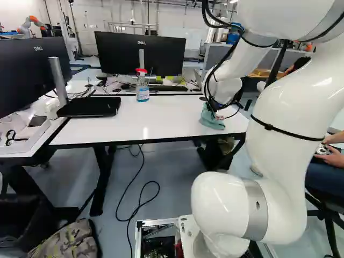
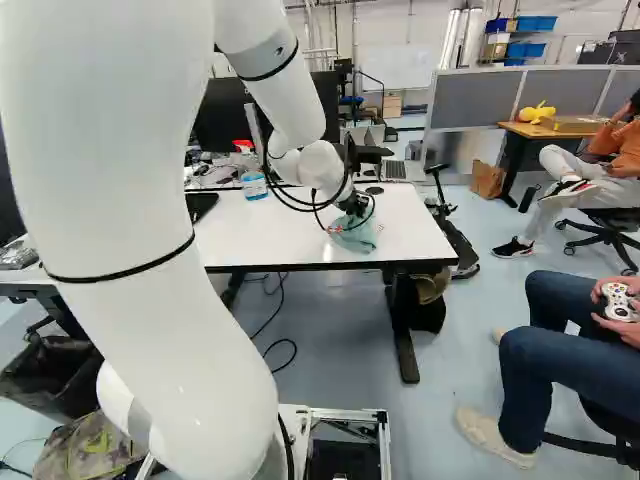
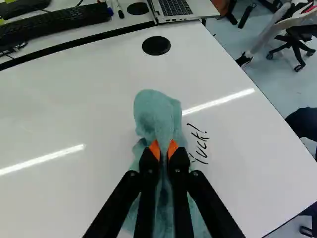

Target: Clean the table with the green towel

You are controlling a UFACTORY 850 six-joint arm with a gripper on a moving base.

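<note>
Well left of the hand (image 2: 354, 205), a monitor's flat black base (image 1: 88, 107) sat on the tabletop (image 1: 169, 121). Closer to the hand, but well apart from it and farther out, a spray bottle (image 1: 142, 91) stood upright (its red top easy to spot).

The hand was clamped on the green towel (image 3: 157, 111), the bunched cloth pinched between its orange pads (image 3: 154, 149). The towel lay on the tabletop under the fingers, with one end ahead of them. Its long axis ran in line with the fingers, the rounded end pointing away from the base, roughly towards a black disc (image 3: 156, 45) ahead. Beyond the disc was a laptop (image 3: 176, 9).

Just right of the hand, beside the towel, the wrist view alone clearly showed dark handwriting (image 3: 201, 148). Both base views took in the spray bottle, which lay outside the wrist view (too far left).
</note>
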